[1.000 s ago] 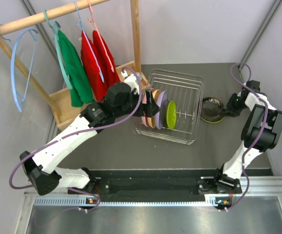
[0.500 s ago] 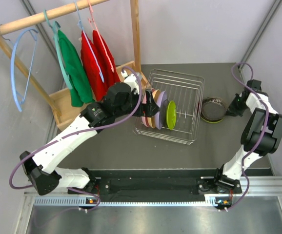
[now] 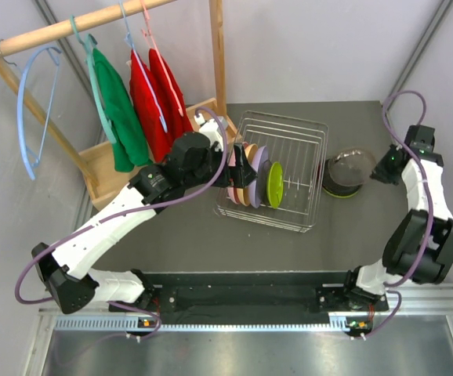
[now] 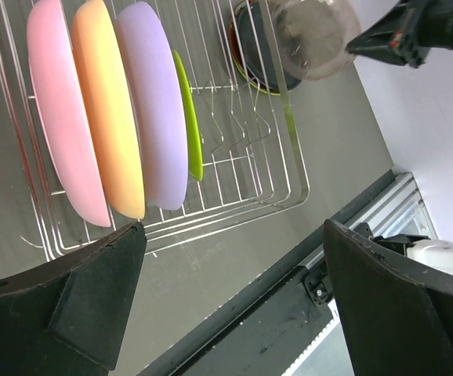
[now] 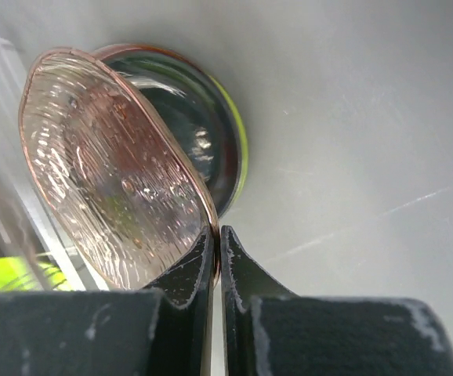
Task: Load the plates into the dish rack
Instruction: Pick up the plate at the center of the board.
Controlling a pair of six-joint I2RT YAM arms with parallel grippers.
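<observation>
The clear plate [image 5: 109, 164] hangs tilted over the dark plates [image 5: 203, 133], its rim pinched in the right gripper [image 5: 216, 235], while the left gripper [image 4: 230, 227] gapes wide above the dish rack [image 4: 288, 117].

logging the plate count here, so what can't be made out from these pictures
Plates left in the stack: too small from the top; in the right wrist view the clear plate in the right gripper covers most of it.
Ends of the dish rack: cut off by the left wrist view's edges.
</observation>
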